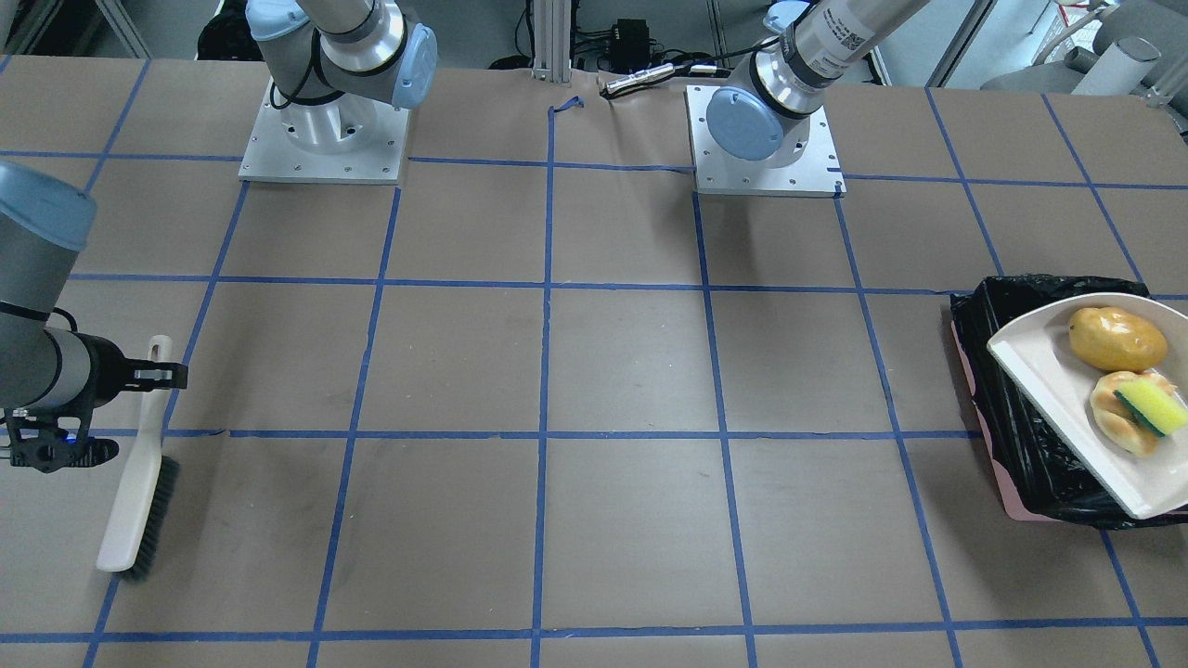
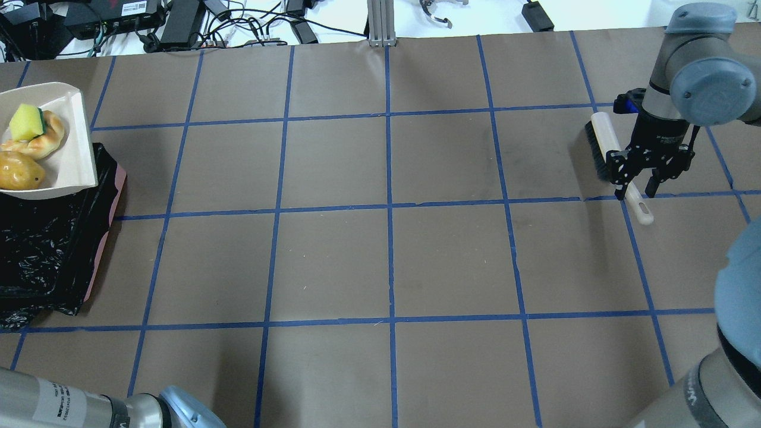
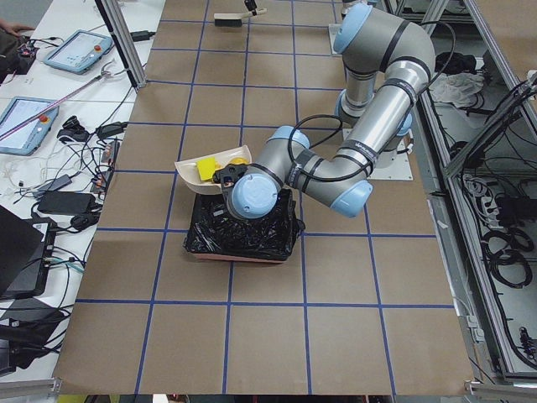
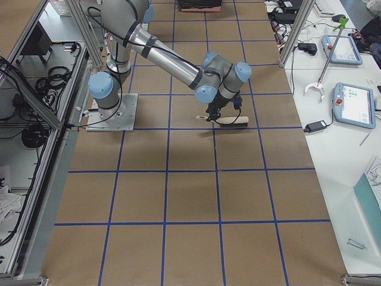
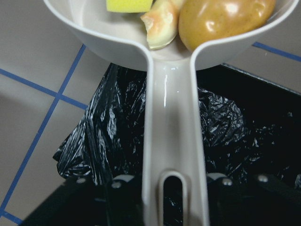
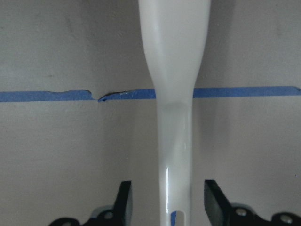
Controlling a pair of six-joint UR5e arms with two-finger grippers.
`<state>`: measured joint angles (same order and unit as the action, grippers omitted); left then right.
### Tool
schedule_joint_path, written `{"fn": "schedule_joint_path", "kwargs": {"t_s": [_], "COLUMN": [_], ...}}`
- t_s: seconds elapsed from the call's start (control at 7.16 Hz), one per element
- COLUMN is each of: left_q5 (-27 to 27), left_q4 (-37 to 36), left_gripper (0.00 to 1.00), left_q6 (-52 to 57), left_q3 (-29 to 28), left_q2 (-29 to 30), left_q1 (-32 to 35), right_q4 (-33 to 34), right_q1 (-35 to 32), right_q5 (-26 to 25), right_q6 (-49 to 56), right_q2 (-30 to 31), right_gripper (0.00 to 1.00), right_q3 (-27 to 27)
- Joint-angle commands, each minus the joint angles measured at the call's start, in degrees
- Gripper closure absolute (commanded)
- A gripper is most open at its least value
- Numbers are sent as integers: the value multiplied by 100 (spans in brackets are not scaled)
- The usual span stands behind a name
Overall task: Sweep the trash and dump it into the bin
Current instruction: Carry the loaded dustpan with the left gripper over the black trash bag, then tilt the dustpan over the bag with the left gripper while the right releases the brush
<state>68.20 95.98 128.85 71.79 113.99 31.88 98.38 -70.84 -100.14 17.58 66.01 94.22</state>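
**Left wrist-mounted view: dustpan clamped over the bin, brush lying loose**

The left pincer (image 5: 174,188) is pressed together on the dustpan (image 5: 173,117), pinching the end of its long handle, slot and all. The handle runs straight away from the fingers to the scoop. In the scoop lie a yellow sponge (image 5: 129,4), a piece of bread (image 5: 160,26) and a glossy brown potato (image 5: 221,21), all crowded against the back wall where the handle joins. Under the handle sits the bin (image 5: 235,132), with its crinkly black bag spread wide. In the overhead view the scoop hangs over the bin's far end and juts beyond it, while the pink edge shows along the bin's inner side. The bin stands at the table's end on the robot's left.

The right pincer (image 2: 635,194) is spread. Its two fingers straddle the thin handle of the brush (image 2: 605,138), and the right wrist view shows a gap of bare table on each side, so neither finger touches it. The brush lies flat on the table (image 2: 333,261) at the robot's far right, bristles turned toward the table's middle. Its handle crosses a blue tape line (image 2: 553,199), and its slotted tip points back toward the robot. Brush and bin are well apart, at opposite ends of the table.
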Motion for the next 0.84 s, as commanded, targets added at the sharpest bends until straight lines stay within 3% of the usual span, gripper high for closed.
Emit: {"fn": "schedule_joint_path", "kwargs": {"t_s": [0.0,0.42,0.7], "left_q5": [79,298,570], "left_q4": [237,202,19], "left_gripper": [100,100,100], "left_q6": [384,536,641], "left_q3": [-51,-191,-262], "left_q2": [-9,61,149], "left_q1": [-348,-814,-955], "right_q4": [-3,6,49], "right_q1": [0,0,-17], "right_q5": [12,12,30], "right_q6": [9,0,-35], "right_q2": [0,9,79], "right_gripper": [39,35,24], "right_q3": [0,0,-70]}}
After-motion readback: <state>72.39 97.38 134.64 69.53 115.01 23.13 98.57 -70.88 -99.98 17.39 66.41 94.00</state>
